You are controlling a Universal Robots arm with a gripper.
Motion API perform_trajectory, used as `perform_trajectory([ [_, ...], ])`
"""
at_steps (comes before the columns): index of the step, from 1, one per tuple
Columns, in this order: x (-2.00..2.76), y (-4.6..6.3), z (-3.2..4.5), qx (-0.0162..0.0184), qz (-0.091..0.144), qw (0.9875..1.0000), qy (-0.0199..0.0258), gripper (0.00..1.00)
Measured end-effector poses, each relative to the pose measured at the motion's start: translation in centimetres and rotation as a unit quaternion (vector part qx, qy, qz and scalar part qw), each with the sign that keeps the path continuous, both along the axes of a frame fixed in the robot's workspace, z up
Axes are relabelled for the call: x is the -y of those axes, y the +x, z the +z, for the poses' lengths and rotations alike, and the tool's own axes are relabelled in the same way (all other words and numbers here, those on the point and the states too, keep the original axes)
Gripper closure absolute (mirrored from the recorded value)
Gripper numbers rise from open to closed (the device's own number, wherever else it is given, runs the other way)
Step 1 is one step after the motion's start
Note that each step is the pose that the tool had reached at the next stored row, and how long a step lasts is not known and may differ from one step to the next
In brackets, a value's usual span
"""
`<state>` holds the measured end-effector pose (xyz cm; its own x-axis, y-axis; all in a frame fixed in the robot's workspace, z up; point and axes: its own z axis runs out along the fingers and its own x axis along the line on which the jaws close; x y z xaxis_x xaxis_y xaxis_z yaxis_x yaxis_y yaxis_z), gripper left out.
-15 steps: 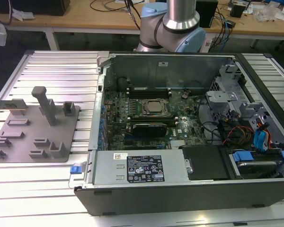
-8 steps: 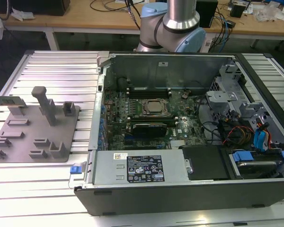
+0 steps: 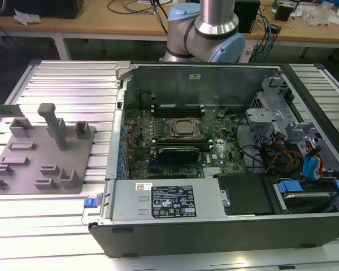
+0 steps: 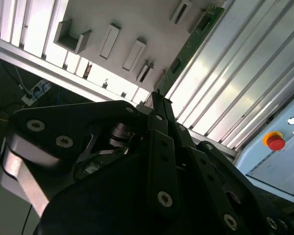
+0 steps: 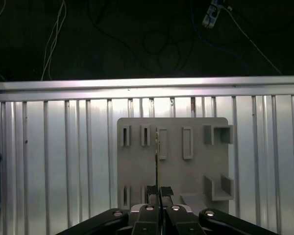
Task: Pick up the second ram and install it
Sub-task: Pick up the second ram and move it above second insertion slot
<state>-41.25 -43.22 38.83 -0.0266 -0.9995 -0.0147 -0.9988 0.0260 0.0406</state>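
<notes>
I count one second ram [image 4: 195, 36], a thin green strip with dark chips in the second wrist view. It is held on edge above the one grey holder plate [image 5: 137, 166], in my pincer [image 5: 159, 189] and in line with its tips. My pincer is closed to a slit and grips the ram. One open computer case [image 3: 214, 237] sits beside that plate on the ribbed worktop [image 3: 56, 79].

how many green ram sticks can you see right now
1: a thin green memory stick gripped by the black end effector, near the grey slotted plate at the exterior view's left. Any seated in the green motherboard may be hidden.
</notes>
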Motion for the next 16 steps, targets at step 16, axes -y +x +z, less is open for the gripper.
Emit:
perform_trajectory([
  [16, -0.25, 0.0, 3.89, 0.0013, 0.000, 1.0000, 0.0000, 0.91],
])
